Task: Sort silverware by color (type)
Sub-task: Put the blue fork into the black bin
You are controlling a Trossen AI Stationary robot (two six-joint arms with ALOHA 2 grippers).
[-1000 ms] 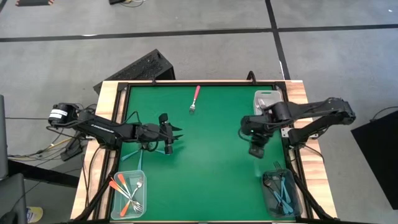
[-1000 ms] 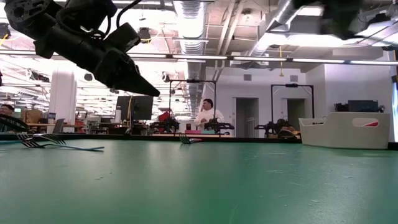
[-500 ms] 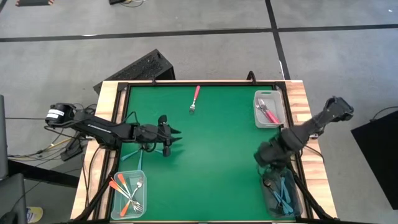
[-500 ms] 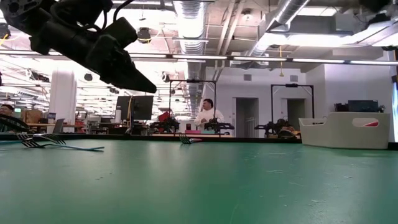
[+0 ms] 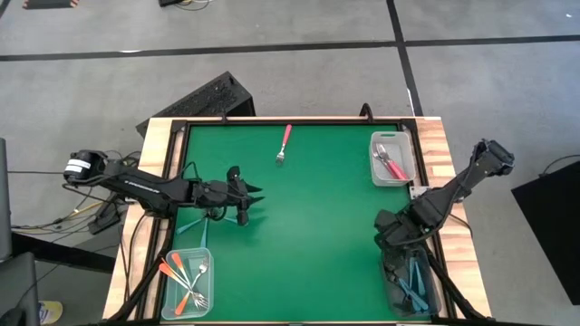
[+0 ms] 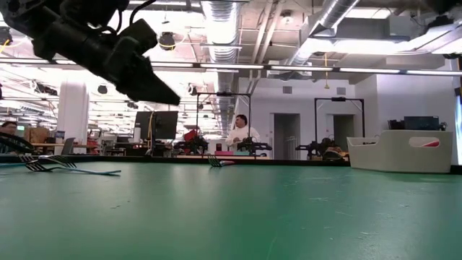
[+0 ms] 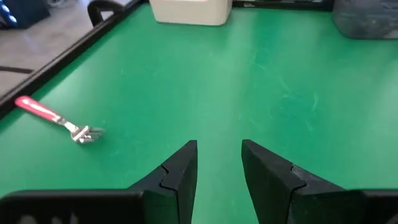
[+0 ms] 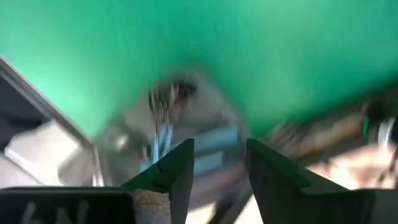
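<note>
A pink-handled fork (image 5: 285,145) lies flat near the table's far edge, also seen as the pink fork (image 7: 56,118). A light blue fork (image 6: 68,169) lies flat on the mat at the left. My left gripper (image 5: 246,205) hovers open above the mat left of centre, nothing between its fingers (image 7: 217,168). My right gripper (image 5: 391,244) hangs open over the far end of the near-right bin (image 5: 412,281), which holds blue forks (image 8: 160,134). Orange forks lie in the near-left bin (image 5: 186,282), and pink ones in the far-right bin (image 5: 391,161).
The green mat has a raised dark frame (image 5: 177,181) all around. The three clear bins stand at the near-left, near-right and far-right corners. A person (image 6: 240,133) stands far off in the room behind the table.
My right gripper has swung from the middle right of the table toward the near edge and now hangs over the bin of blue forks.
</note>
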